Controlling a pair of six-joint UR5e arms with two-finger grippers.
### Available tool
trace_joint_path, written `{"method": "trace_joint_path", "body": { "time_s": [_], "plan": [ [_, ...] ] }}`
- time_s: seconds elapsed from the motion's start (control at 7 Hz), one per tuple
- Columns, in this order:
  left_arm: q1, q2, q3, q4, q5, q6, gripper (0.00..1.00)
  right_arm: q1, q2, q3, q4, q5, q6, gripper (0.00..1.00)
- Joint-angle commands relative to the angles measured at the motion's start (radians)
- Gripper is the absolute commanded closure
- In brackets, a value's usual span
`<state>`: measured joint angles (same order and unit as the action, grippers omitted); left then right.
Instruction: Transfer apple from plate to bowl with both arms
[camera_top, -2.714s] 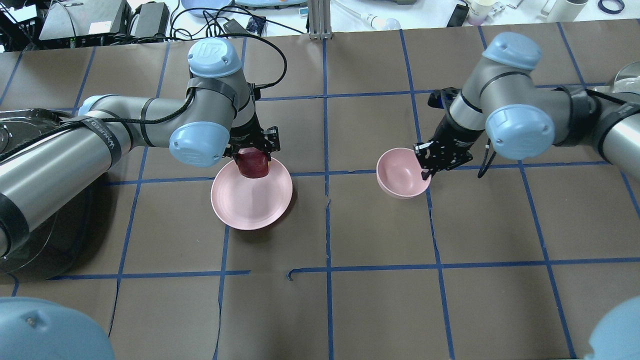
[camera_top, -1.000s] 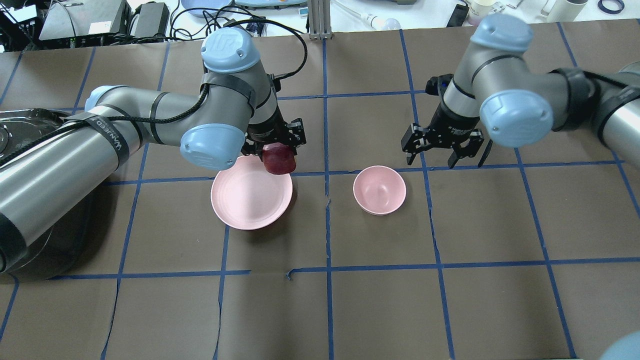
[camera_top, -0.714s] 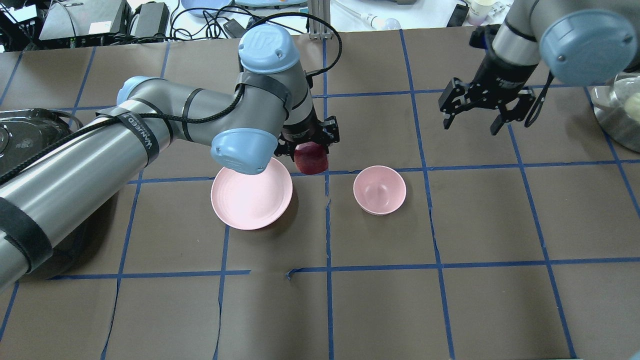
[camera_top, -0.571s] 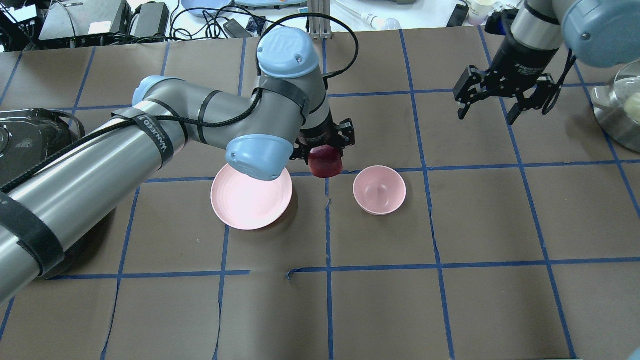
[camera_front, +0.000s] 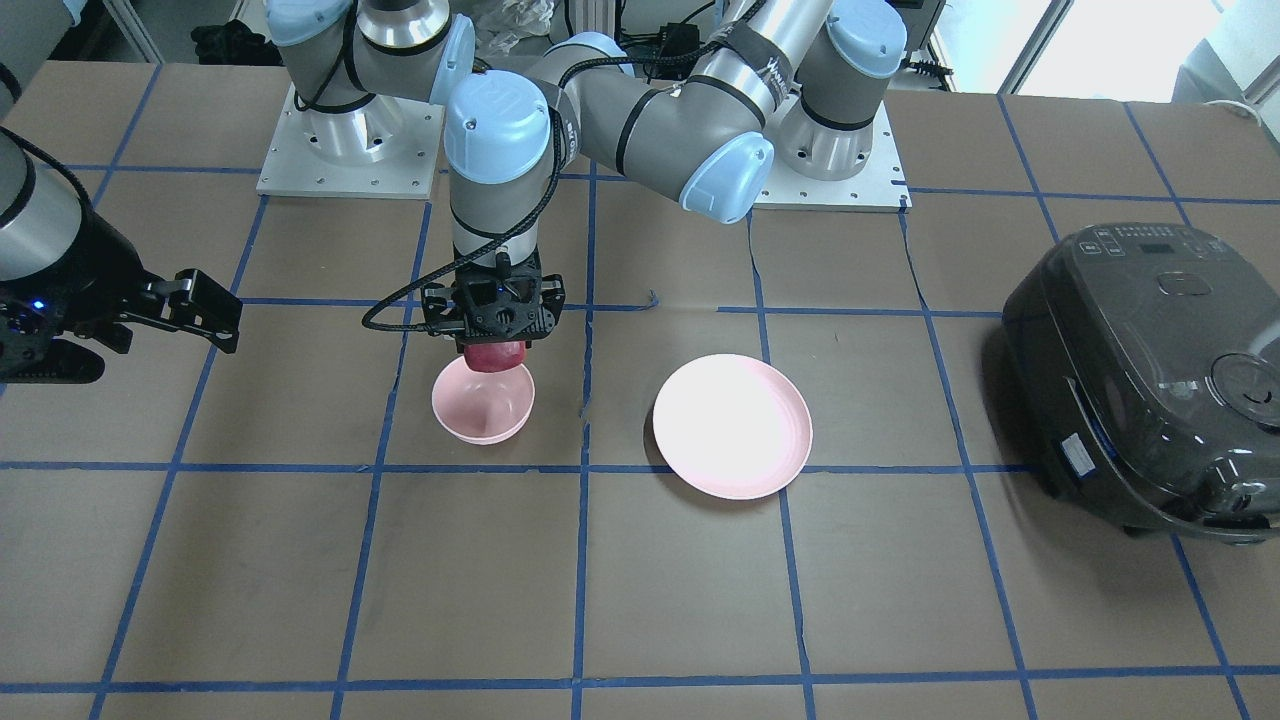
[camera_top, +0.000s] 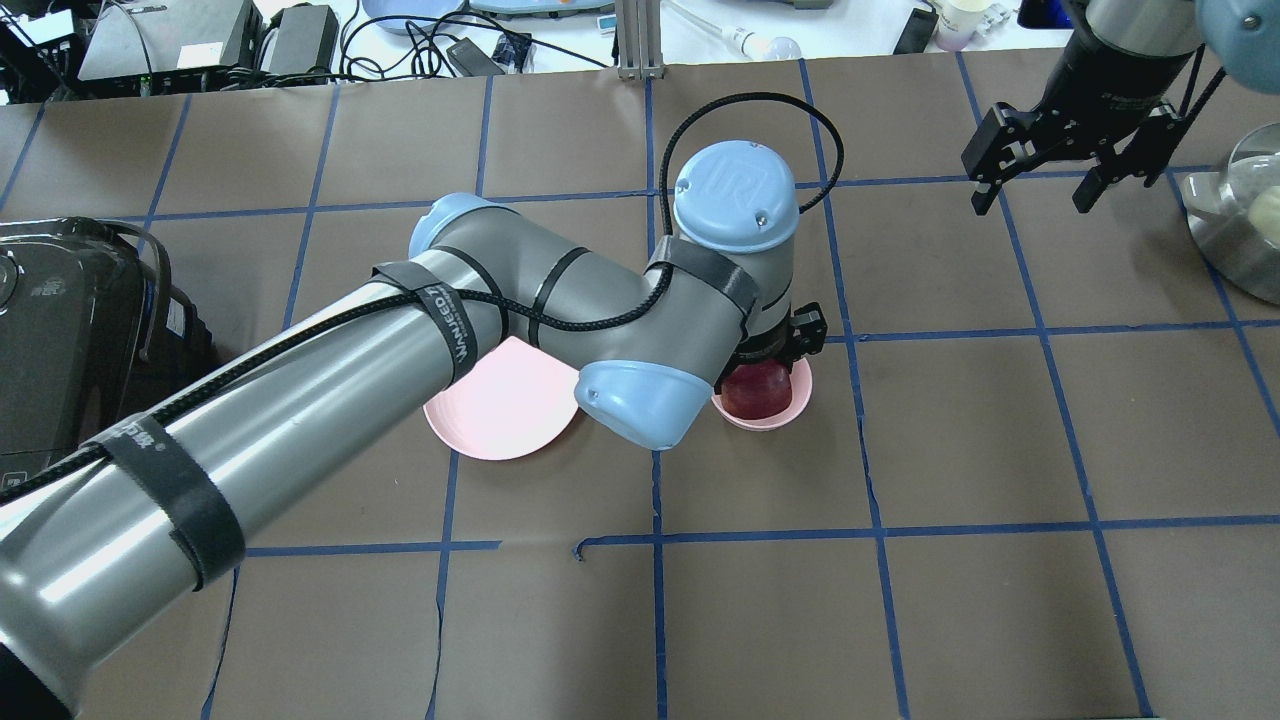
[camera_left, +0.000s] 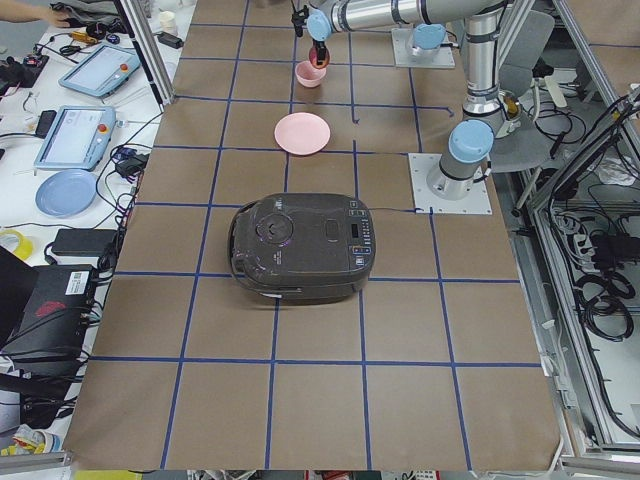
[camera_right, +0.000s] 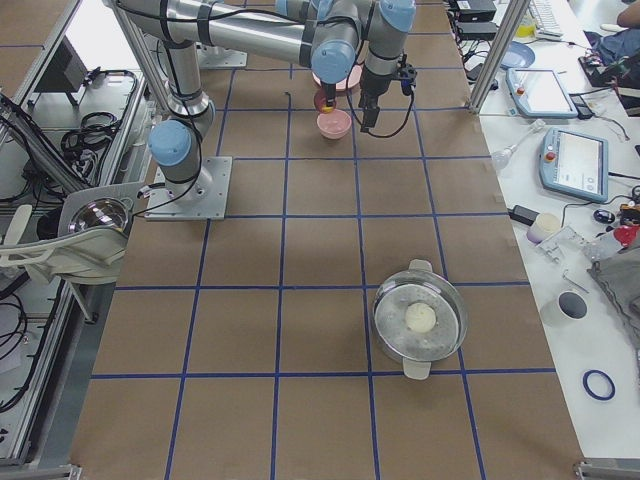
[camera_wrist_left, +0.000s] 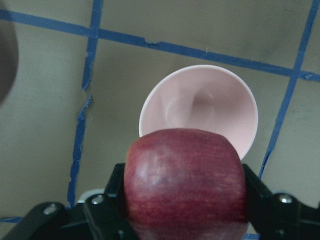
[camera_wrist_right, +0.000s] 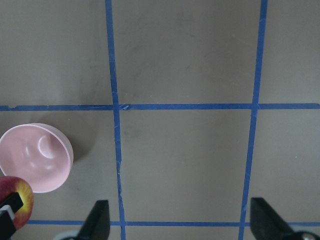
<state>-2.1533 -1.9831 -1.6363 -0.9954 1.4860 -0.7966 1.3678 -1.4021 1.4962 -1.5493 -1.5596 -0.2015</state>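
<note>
You're seeing the left end effector (camera_front: 495, 343) gripping the apple (camera_front: 495, 358) over the bowl (camera_front: 478, 418), centre-left in the front view. The right end effector (camera_top: 1032, 198) is hanging open.

A dark red apple (camera_front: 495, 356) hangs above a small, deep, pale pink bowl (camera_front: 480, 428), left of centre in the front-facing view. The left end effector (camera_front: 495, 342) clamps it from above. A wide, shallow pink plate (camera_front: 732, 425) lies flat on the worktop to the bowl's right. The right end effector (camera_top: 1032, 190), jaws spread, hovers at the overhead view's upper right.
</note>
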Motion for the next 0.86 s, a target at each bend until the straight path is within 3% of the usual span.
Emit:
{"method": "trace_joint_path", "body": {
  "time_s": [0.0,0.57,0.71],
  "plan": [
    [-0.014,-0.052,0.026,0.047,0.007,-0.027,1.00,-0.007,0.002,-0.001,-0.002,0.006,-0.024,0.00],
    [-0.014,-0.124,0.055,0.115,0.011,-0.024,0.97,-0.007,0.002,-0.001,-0.005,0.003,-0.029,0.00],
    [-0.014,-0.123,0.056,0.115,0.013,-0.023,0.81,-0.009,0.003,0.003,-0.005,0.001,-0.029,0.00]
  ]
}}
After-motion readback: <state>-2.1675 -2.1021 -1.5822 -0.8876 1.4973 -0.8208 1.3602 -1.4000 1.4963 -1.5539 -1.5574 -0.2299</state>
